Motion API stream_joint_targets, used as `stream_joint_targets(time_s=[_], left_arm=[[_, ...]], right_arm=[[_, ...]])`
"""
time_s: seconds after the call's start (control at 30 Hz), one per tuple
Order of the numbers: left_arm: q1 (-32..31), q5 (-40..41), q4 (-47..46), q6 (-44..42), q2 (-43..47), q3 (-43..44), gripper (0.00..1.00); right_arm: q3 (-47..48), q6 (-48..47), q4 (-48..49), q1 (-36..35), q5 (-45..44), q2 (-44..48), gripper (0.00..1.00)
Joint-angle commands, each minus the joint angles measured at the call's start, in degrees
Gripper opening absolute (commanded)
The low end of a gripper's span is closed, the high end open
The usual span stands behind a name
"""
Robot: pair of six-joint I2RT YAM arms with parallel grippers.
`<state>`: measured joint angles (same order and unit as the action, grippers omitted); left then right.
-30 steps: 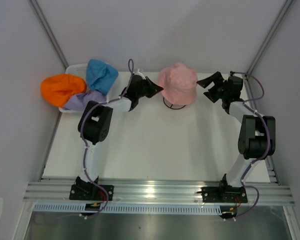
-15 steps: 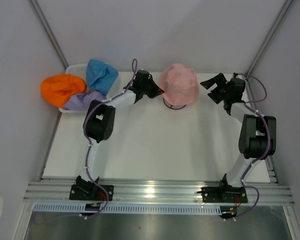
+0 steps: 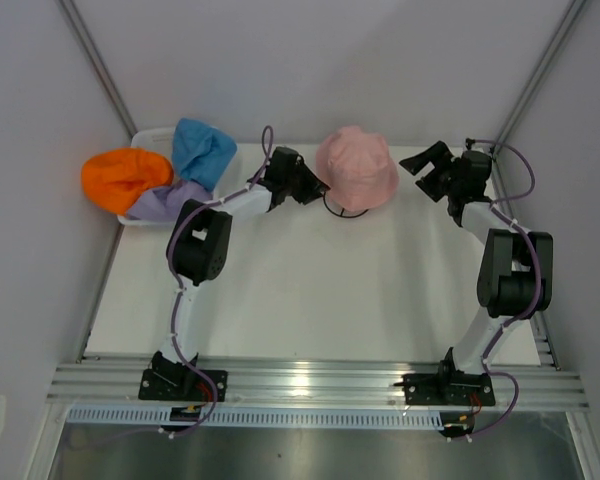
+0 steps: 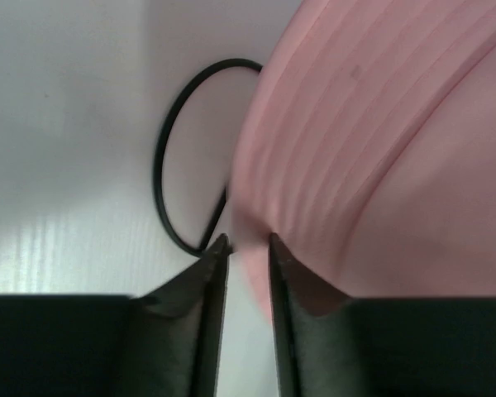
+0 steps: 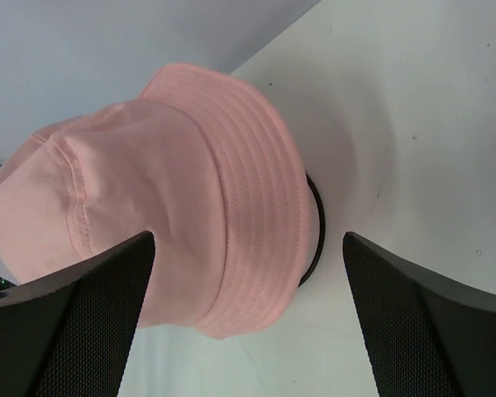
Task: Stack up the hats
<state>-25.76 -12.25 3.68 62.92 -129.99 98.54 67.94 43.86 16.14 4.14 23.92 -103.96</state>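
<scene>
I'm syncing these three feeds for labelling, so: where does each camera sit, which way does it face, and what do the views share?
Top external: fixed above and behind the bases, looking down on the table; both arms whole, left gripper and right gripper flanking the pink hat.
Left wrist: looks along its own fingertips, narrowly apart, at the hat's brim and black wire stand.
Right wrist: faces the hat side-on between its wide-open fingers.
Shared: all three show hat and stand.

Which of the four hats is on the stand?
The pink hat, sitting on the black wire stand; the orange hat, blue hat and lavender hat lie bunched at the white basket.
</scene>
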Motion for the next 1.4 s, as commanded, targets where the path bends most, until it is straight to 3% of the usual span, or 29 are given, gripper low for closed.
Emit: stream_joint_targets(time_s=[0.0, 0.03, 0.07, 0.2, 0.43, 0.53, 0.63, 0.73, 0.87, 1.0, 1.13, 1.23, 1.37], left_arm=[[0.18, 1.44, 0.89, -2.0, 1.93, -1.51, 0.4], [0.18, 1.96, 0.71, -2.53, 2.81, -2.47, 0.46], [0.27, 2.49, 0.62, -4.27, 4.38, -2.56, 0.58], [0.79, 4.16, 0.89, -8.5, 9.31, -4.14, 0.77], [4.4, 3.2, -1.23, -18.14, 24.51, -12.14, 0.8], [4.49, 4.42, 4.04, -24.4, 32.39, -10.57, 0.86], [5.63, 7.76, 15.17, -31.78, 40.48, -8.81, 0.99], [9.22, 11.88, 21.61, -35.21, 46.92, -8.98, 1.0], [15.73, 18.65, 33.21, -39.44, 55.53, -8.89, 0.99], [22.49, 19.2, 37.01, -43.75, 57.4, -11.44, 0.99], [27.5, 14.19, 31.14, -46.92, 55.56, -13.91, 1.0], [29.89, 10.06, 28.05, -46.31, 47.05, -7.61, 0.99], [30.42, 10.75, 34.45, -47.09, 30.8, 12.22, 0.96]], right_arm=[[2.19, -2.45, 0.38, 0.08, 0.69, 2.45, 1.0], [2.46, -2.98, -0.31, 0.16, 1.12, 2.62, 1.0], [2.89, -3.6, -0.93, 0.16, 1.3, 2.89, 1.0], [7.02, -8.6, -6.9, 0.08, 2.09, 4.03, 1.0], [14.23, -20.03, -21.48, 0.16, -0.19, 11.14, 1.0], [16.34, -23.37, -25.61, 0.34, -0.19, 15.45, 1.0], [17.4, -24.26, -28.52, 0.25, 1.73, 19.75, 1.0], [16.44, -23.99, -29.76, -1.67, 4.02, 23.8, 1.0], [14.15, -26.45, -32.05, -8.09, 0.69, 27.58, 1.0], [10.64, -22.69, -28.9, -11.69, 0.33, 29.78, 1.0], [9.93, -16.7, -26.34, -16.78, 2.71, 29.0, 1.0], [12.91, -20.9, -30.89, -24.77, -2.35, 26.63, 1.0], [15.29, -27.15, -35.65, -30.15, -8.8, 24.25, 1.0]])
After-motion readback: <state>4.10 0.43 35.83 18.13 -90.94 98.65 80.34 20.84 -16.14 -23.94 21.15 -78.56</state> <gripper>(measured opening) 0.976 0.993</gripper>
